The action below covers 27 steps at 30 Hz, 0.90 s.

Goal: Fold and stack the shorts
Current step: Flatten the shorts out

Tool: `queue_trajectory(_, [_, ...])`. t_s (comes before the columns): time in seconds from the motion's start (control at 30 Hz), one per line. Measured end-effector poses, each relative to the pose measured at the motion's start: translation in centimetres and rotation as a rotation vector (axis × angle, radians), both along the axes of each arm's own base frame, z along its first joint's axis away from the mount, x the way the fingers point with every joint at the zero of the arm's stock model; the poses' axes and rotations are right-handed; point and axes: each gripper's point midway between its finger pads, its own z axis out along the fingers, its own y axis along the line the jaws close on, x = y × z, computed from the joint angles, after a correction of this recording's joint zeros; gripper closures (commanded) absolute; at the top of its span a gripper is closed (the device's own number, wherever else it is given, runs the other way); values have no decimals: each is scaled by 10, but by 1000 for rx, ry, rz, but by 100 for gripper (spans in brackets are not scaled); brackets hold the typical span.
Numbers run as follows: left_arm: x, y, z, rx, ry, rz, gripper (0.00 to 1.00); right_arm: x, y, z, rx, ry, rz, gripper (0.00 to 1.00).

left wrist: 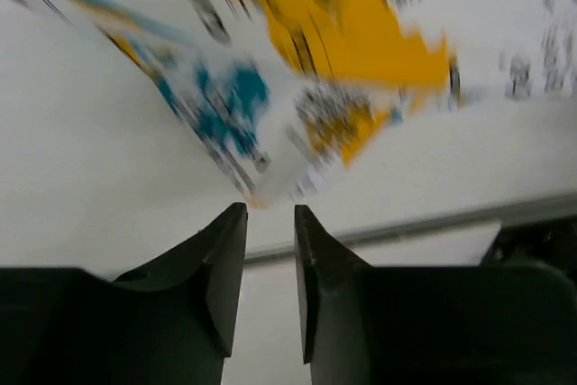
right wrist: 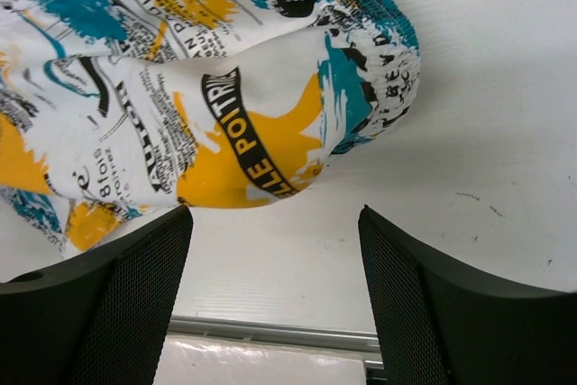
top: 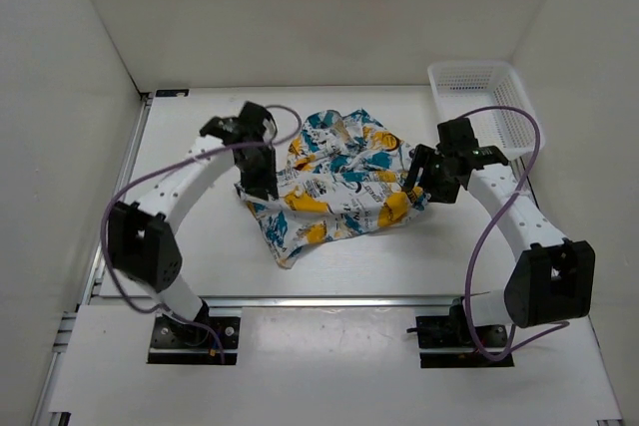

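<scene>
The shorts [top: 334,182], white with yellow, teal and black print, lie crumpled in a heap in the middle of the table. My left gripper [top: 262,189] is at the heap's left edge. In the left wrist view it [left wrist: 270,209] is empty with a narrow gap between its jaws, and a corner of the shorts [left wrist: 343,33] lies blurred just beyond the tips. My right gripper [top: 414,184] is at the heap's right edge. In the right wrist view it [right wrist: 275,215] is wide open and empty, and the shorts' yellow fold [right wrist: 243,146] lies just ahead of it.
A white plastic lattice basket [top: 479,97] stands at the back right corner, behind the right arm. White walls enclose the table on the left, back and right. A metal rail [top: 329,298] runs along the table's near edge.
</scene>
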Motion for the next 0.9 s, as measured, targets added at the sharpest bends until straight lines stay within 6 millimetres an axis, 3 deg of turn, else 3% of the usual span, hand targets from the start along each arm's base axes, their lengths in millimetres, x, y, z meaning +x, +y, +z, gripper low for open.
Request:
queue_trajectory(0.03, [-28, -11, -3, -2, 22, -43, 40, -1, 0, 4, 6, -10, 1, 21])
queue_trajectory(0.07, [-51, -21, -7, -2, 44, -90, 11, -2, 1, 6, 10, -15, 3, 21])
queue_trajectory(0.1, [-75, -34, -11, 5, 57, -139, 0, -3, 1, 8, 14, -15, 4, 21])
queue_trajectory(0.2, [-126, -60, -31, 50, 117, -258, 0, -7, 4, 8, 41, 1, 12, 15])
queue_trajectory(0.33, [-153, -77, -62, 149, 166, -341, 0, -7, 5, 10, 81, 11, 9, 11])
queue_trajectory(0.43, [-157, -83, -90, 225, 189, -360, 1, -7, 3, 11, 108, 16, 1, 11])
queue_trajectory(0.53, [-154, -76, -111, 300, 201, -337, 8, -6, 0, 9, 131, 22, -14, 12])
queue_trajectory(0.67, [-145, -70, -118, 330, 175, -304, 15, -4, 0, 5, 173, 42, -20, 18])
queue_trajectory(0.8, [-137, -69, -121, 348, 145, -273, 36, 1, 4, -9, 202, 72, -26, 28])
queue_trajectory(0.9, [-135, -61, -127, 380, 147, -253, 51, 8, 7, -20, 218, 97, -30, 41])
